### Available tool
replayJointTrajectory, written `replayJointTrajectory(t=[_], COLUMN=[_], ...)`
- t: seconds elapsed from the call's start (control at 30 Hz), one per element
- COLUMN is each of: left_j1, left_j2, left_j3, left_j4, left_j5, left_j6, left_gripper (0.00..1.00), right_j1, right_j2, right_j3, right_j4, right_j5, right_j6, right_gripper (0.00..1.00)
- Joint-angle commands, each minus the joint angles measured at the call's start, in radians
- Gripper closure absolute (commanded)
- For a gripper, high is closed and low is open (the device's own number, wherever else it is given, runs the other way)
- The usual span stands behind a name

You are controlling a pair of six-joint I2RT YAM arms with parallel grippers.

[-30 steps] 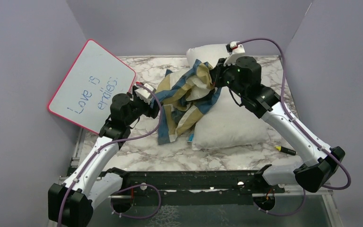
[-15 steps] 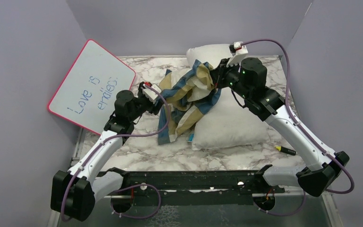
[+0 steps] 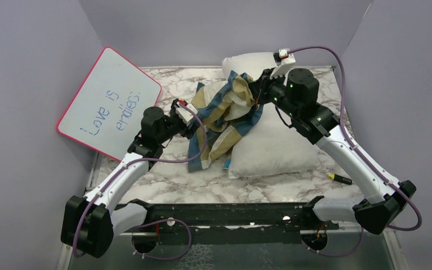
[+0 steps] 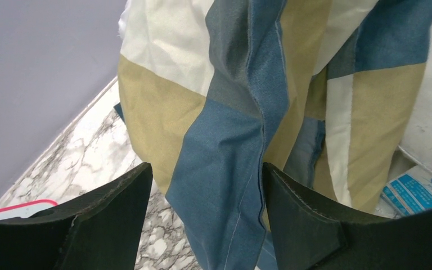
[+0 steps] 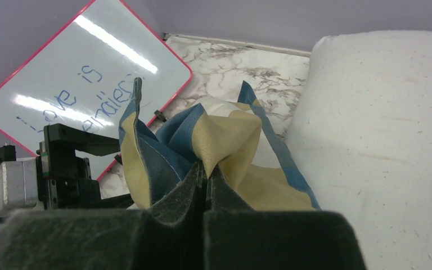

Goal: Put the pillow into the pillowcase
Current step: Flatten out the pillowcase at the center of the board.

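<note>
Two arms were at the limp checked pillowcase of blue, tan and cream fabric [image 3: 225, 112], bunched over the left end of the plump white rectangular pillow [image 3: 275, 147] on the marble-patterned table [image 3: 169, 183]. The right gripper [image 5: 205, 183] was pinched tight on a raised fold. The left gripper [image 4: 205, 174] stood with jaws apart, a hanging fold before them, perhaps not touching. The step looked like opening the case; next, the left jaws should close on one layer only.
</note>
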Motion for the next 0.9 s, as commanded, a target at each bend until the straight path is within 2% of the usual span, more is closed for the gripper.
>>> replayJointTrajectory(t=[0.0,0.23,0.3,0.33,0.37,0.4,0.43,0.5,0.63,0.73,0.87], left_j1=[-0.012,-0.019,-0.023,-0.025,-0.026,-0.026,-0.026,-0.026,-0.026,-0.026,-0.026], left_j2=[-0.006,-0.013,0.007,0.016,0.024,0.023,0.016,-0.034,-0.117,-0.15,-0.208], left_j3=[0.005,-0.029,-0.025,-0.016,-0.005,0.006,0.022,0.066,0.273,0.478,0.682], left_j4=[0.002,0.008,0.015,0.017,0.017,0.023,0.03,0.054,0.028,-0.036,-0.063], left_j5=[0.101,0.15,0.109,0.073,0.026,-0.032,-0.1,-0.248,-0.488,-0.48,-0.368], left_j6=[-0.005,-0.007,-0.003,0.002,0.008,0.012,0.011,0.01,0.037,0.04,-0.034], left_gripper=[0.27,0.23,0.27,0.33,0.48,0.7,0.86,1.0,1.0,1.0,1.0], right_j1=[-0.004,-0.003,-0.004,-0.004,-0.004,-0.004,-0.004,-0.004,-0.004,-0.004,-0.003], right_j2=[-0.018,-0.008,-0.007,-0.012,-0.019,-0.028,-0.039,-0.063,-0.134,-0.199,-0.295], right_j3=[-0.004,0.006,0.006,0.002,-0.003,-0.011,-0.018,-0.02,0.018,0.03,0.027], right_j4=[0.053,0.052,0.053,0.057,0.065,0.079,0.094,0.146,0.281,0.413,0.554], right_j5=[-0.024,-0.027,-0.029,-0.029,-0.028,-0.042,-0.054,-0.068,-0.139,-0.21,-0.32], right_j6=[0.007,0.001,0.0,0.001,0.001,0.0,-0.003,-0.022,-0.103,-0.139,-0.164], right_gripper=[0.99,0.99,0.99,0.99,0.99,0.99,0.99,0.99,0.99,0.99,0.99])
